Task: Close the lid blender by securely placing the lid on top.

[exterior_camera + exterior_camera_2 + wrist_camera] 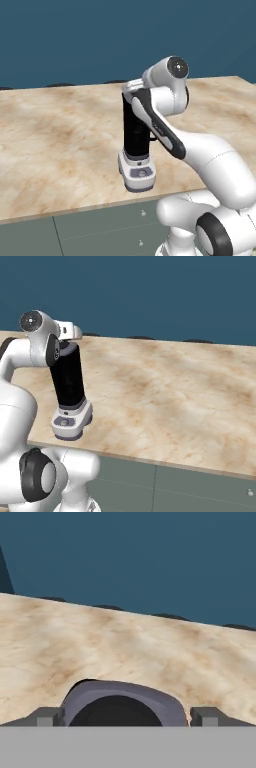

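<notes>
The blender [134,135] stands near the counter's front edge, a tall black jar on a light grey base with a dial panel [140,173]. In the right base view the blender [67,381] is at the left, with my hand right over its top. In the hand view the grey lid [120,694], dark in its centre, lies level between my fingertips [47,717]. My gripper [125,717] is open wide, one finger on each side of the lid. A thin sliver of counter shows between the lid and the right finger. The arm hides the jar's rim in the left base view.
The marbled counter [60,140] stretches wide to the left of the blender and far behind it, up to a dark blue wall [150,291]. Grey drawer fronts [100,230] run under the counter's front edge. My own arm [200,150] curves close by the blender's right side.
</notes>
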